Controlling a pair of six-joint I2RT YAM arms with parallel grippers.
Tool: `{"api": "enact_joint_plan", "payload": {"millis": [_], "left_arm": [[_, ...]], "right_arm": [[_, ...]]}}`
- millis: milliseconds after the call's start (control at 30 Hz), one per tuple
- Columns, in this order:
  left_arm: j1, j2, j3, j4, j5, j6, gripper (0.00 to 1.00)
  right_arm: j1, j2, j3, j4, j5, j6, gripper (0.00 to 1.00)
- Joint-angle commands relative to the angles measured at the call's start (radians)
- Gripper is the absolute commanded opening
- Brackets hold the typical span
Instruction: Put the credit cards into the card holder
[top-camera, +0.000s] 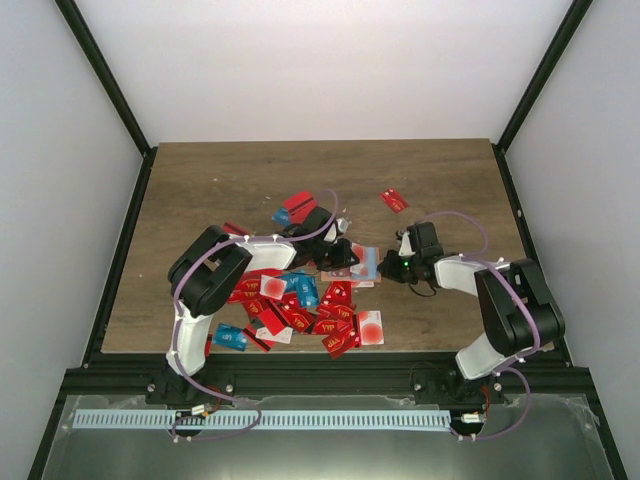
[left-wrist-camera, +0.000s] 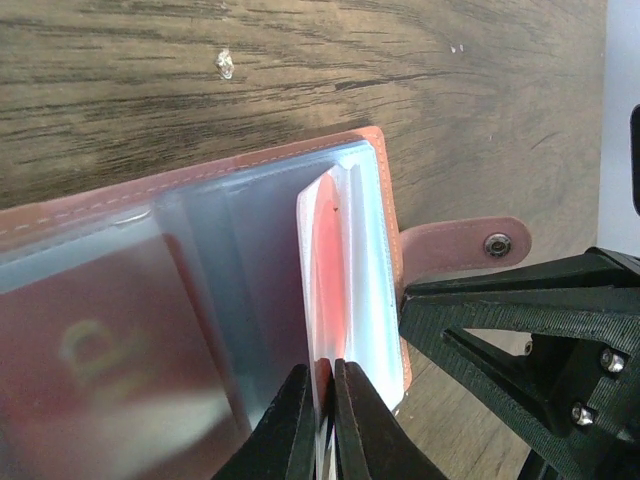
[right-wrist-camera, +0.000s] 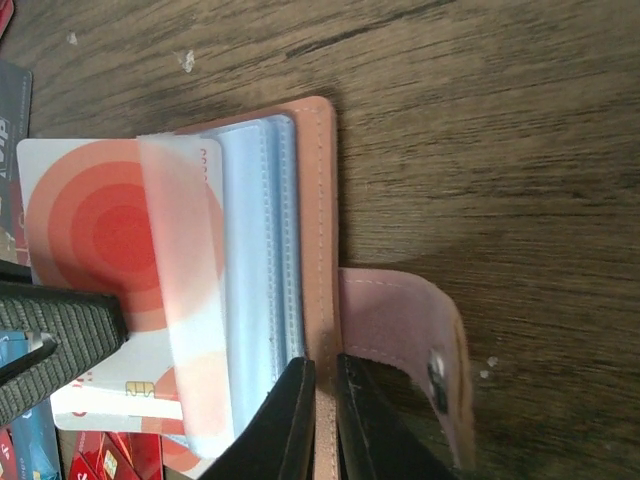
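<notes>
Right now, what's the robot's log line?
left gripper: shut on white card | right gripper: shut on card holder | card: partly in clear sleeve

Matt, grainy wooden table (left-wrist-camera: 300, 60). Card holder (right-wrist-camera: 320, 200) of smooth pinkish leather-like material with stitched edges, frosted plastic sleeves (right-wrist-camera: 250, 250), shiny metal snap (left-wrist-camera: 496, 243). Glossy plastic card (right-wrist-camera: 90, 220).

card holder (right-wrist-camera: 318, 200) – tan, open | white red-dot card (right-wrist-camera: 90, 230) – half inside it | credit cards (top-camera: 300, 315) heaped beside
</notes>
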Motion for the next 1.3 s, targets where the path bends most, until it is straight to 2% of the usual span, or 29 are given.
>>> {"api": "enact_joint_plan", "payload": {"millis": [0,967,1267], "left_arm": [[-0.009,0.033,-0.018,-0.025,0.014,0.021,0.07],[-0.042,0.073,-0.005,0.029,-0.046,-0.141,0.1],[-0.06,0.052,-0.01,-0.001,-0.109,-0.188,0.22]], "right_arm": [[-0.007,0.029,0.03,0.011,-0.022,-0.011,0.08],[-0.007,0.019,-0.007,0.024,-0.067,-0.001,0.04],[-0.006,0.007,-0.019,0.032,-0.091,0.011,0.02]]}}
